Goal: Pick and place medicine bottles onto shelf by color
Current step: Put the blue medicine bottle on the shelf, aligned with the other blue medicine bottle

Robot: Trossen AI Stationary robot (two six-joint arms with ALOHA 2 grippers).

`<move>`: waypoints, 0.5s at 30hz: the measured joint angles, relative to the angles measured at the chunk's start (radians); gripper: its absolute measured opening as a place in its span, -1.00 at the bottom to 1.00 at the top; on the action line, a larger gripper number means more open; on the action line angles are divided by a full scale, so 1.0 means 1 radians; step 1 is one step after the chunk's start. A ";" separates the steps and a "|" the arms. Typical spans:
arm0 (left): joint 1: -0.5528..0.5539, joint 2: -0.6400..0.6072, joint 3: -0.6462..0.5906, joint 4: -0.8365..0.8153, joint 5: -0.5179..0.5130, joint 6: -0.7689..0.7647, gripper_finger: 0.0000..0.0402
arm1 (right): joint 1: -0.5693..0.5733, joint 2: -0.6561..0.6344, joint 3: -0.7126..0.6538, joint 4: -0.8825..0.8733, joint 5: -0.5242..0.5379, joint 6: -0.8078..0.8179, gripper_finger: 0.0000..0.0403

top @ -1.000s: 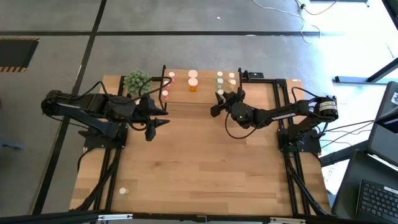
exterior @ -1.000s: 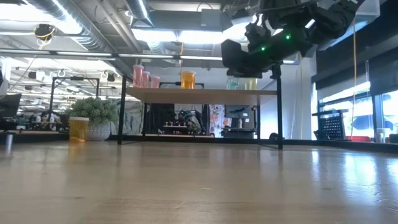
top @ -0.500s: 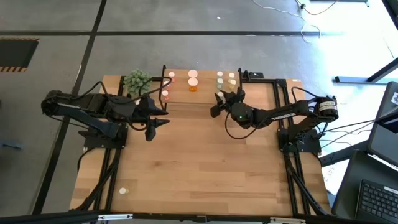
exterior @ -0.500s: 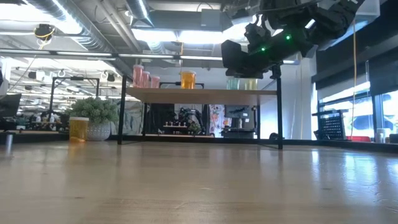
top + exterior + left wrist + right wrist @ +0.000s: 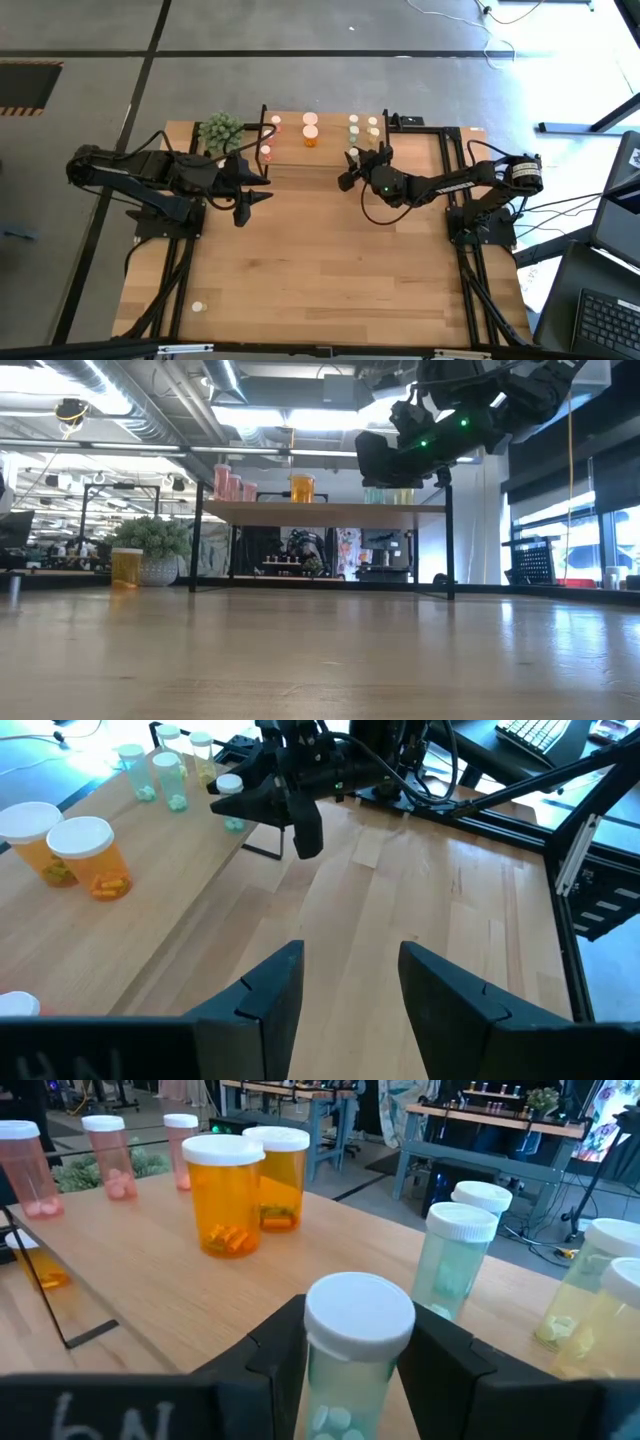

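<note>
- No word, brand or number can be read in any view.
- Pale raised characters run along the dark housing (image 5: 95, 1415) at about 7 o'clock in the right wrist view; they appear inverted and cannot be made out.
- Similar pale marks stand on the dark housing (image 5: 60, 1060) at about 7 o'clock in the left wrist view, equally illegible.
</note>
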 joint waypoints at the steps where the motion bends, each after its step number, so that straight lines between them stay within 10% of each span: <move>1: 0.000 0.000 0.000 0.000 0.000 0.000 -0.21 | 0.000 0.000 0.000 0.001 0.000 0.000 -0.29; 15: 0.000 0.000 0.000 0.000 0.026 0.000 -0.21 | 0.003 0.000 0.000 0.007 0.007 -0.005 -0.29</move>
